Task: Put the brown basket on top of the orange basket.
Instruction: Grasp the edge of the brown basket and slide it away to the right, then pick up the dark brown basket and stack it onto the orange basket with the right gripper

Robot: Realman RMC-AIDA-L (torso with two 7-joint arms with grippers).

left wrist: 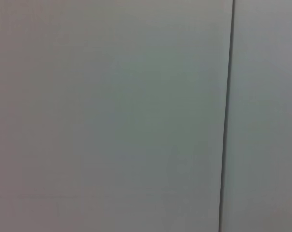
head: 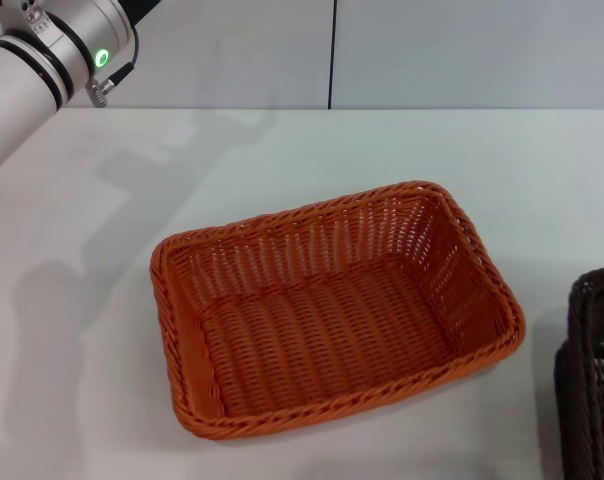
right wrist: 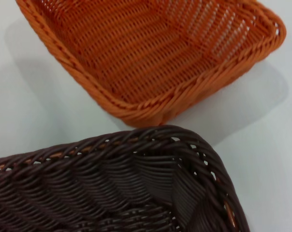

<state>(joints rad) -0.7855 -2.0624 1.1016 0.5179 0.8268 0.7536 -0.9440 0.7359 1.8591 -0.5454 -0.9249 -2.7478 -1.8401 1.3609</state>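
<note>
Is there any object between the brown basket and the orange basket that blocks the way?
Nothing visible does. The brown basket sits on the white table to the right of the orange basket, with only bare tabletop between them. The orange basket holds nothing inside.
</note>
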